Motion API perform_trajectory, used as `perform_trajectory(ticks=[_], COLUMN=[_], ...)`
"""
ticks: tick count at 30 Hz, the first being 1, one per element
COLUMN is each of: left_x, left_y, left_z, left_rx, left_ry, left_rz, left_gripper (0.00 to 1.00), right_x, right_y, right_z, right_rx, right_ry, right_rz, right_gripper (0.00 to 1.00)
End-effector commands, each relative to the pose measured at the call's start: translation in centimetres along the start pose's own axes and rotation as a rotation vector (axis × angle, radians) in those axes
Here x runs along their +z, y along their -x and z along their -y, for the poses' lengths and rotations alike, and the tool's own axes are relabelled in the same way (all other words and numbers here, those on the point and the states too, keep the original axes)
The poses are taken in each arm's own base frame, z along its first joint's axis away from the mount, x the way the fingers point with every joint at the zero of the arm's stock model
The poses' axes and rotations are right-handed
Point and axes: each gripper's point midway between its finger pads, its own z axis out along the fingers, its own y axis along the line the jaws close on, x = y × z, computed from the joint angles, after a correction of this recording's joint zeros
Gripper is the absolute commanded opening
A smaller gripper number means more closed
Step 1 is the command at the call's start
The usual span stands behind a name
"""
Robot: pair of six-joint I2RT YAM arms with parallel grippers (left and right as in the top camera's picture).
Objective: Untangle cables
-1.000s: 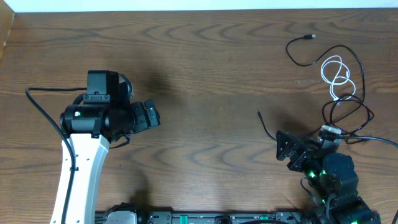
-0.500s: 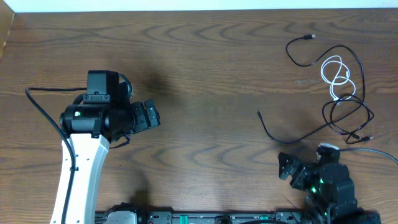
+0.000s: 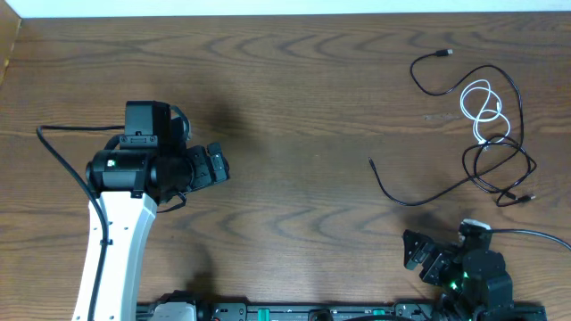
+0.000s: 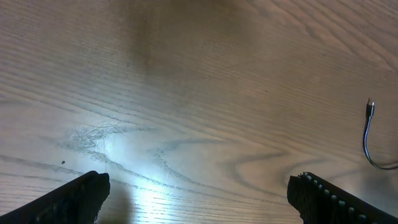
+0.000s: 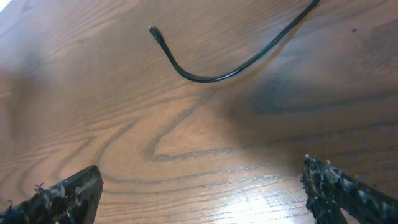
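Overhead: the cables [image 3: 487,143] are lying tangled at the worktop's [image 3: 294,89] far right (a white one looping among black), nothing touching them. Left wrist: the left pincer [image 4: 199,193] is gaping wide, empty. Right wrist: the right pincer [image 5: 202,186] is gaping near a black cable end [image 5: 154,30].

Overhead is evenly lit and sharp, desk [image 3: 312,89] grain crisp, soft shadows beside the left arm [image 3: 116,232], blown-out white strip along the top edge. Left wrist view is washed out: broad glare patch on the wood lower left, dim shadow up top, left end effector [image 4: 198,193] fingertips [image 4: 78,198] dark and blurred in the corners. Right wrist view is warmer and darker, sheen along the bottom, black cable [image 5: 208,79] sharp with a soft shadow beside it, right end effector [image 5: 199,193] fingertips [image 5: 62,196] fuzzy.
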Motion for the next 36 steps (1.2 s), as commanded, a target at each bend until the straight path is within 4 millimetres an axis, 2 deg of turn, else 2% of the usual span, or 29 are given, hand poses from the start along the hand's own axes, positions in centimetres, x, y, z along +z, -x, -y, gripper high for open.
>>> perform_trajectory(ticks=[1,27,31,36], left_x=[-0.3,-0.3,-0.3,-0.3], left_y=[0.3,0.3,0.2,0.2], left_z=[-0.1,-0.1,-0.1,-0.1], left_rx=[0.008,0.008,0.008,0.008], left_ry=[0.004,0.004,0.004,0.004], left_rz=[0.012,0.012,0.012,0.012], left_gripper=[0.98,0.98,0.98,0.98], right_x=[0.1,0.0,0.2,-0.3], right_y=[-0.1,0.7,3.0,7.9], right_z=[0.7,1.5,-0.1,-3.7], right_rx=[0.023,0.068,0.064,0.055], right_ry=[-0.025,-0.061,0.011,0.177], right_rz=[0.011,0.049,0.144,0.359], right_gripper=[0.99,0.99,0.99,0.99])
